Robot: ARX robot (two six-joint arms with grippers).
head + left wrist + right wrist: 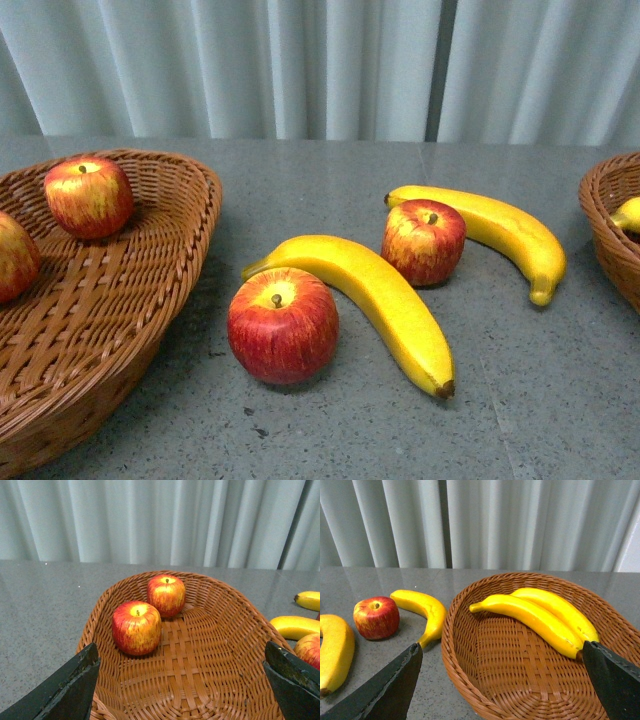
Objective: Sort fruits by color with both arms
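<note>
The left arm's black fingers (70,687) stand wide apart and empty above the left brown wicker basket (105,610), which holds two round red-and-yellow apples (137,627). The right arm's black fingers (395,680) are likewise spread and empty over the right brown wicker basket (465,645), where two long yellow bananas (535,617) lie.

Four fruits lie on the grey speckled surface (330,430) between the baskets. In the front view the near red apple (283,325) sits at 3 o'clock from the left basket, so the left arm is probably nearer to it. The far yellow banana (500,235) lies at 9 o'clock from the right basket, its long axis running 10 to 4 o'clock, so it likely suits the right arm. The near yellow banana (380,295) and far red apple (423,240) sit between.
</note>
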